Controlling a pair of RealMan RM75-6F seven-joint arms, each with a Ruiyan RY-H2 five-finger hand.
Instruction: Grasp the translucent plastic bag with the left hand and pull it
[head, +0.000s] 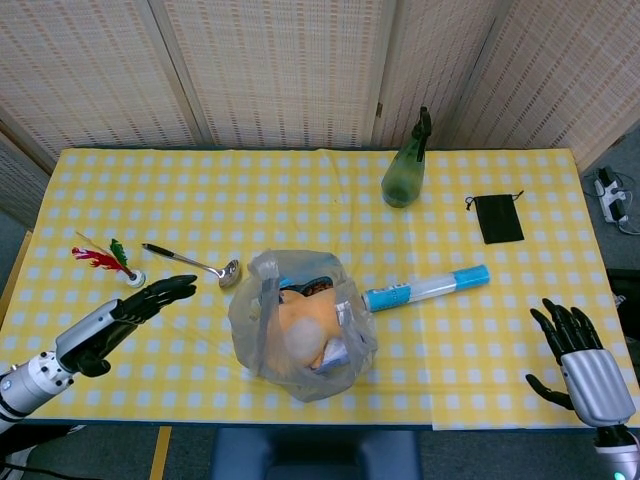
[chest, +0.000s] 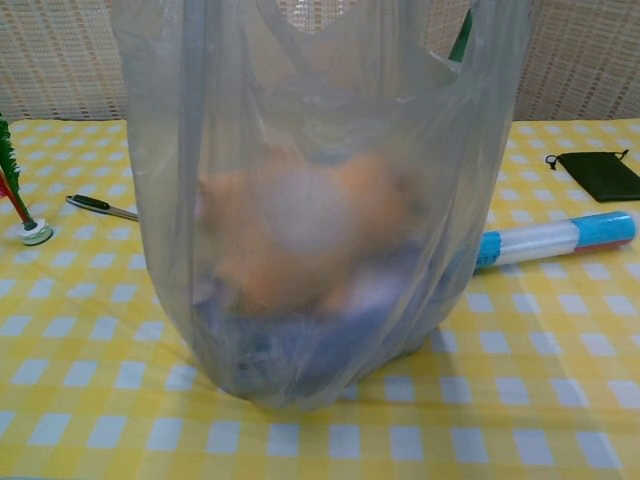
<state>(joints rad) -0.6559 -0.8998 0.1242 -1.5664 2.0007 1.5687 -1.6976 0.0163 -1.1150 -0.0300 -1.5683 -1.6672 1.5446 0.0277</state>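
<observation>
Presently, translucent plastic bag (head: 300, 325) to be gripped at its near handle by the empty, spread left robot hand (head: 120, 315), avoiding the spoon (head: 195, 264).

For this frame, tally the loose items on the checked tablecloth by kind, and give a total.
Translucent plastic bag, with things inside: 1
Green spray bottle: 1
Black drawstring pouch: 1
Clear tube with blue ends: 1
Metal spoon with black handle: 1
Feathered shuttlecock: 1
Total: 6
</observation>
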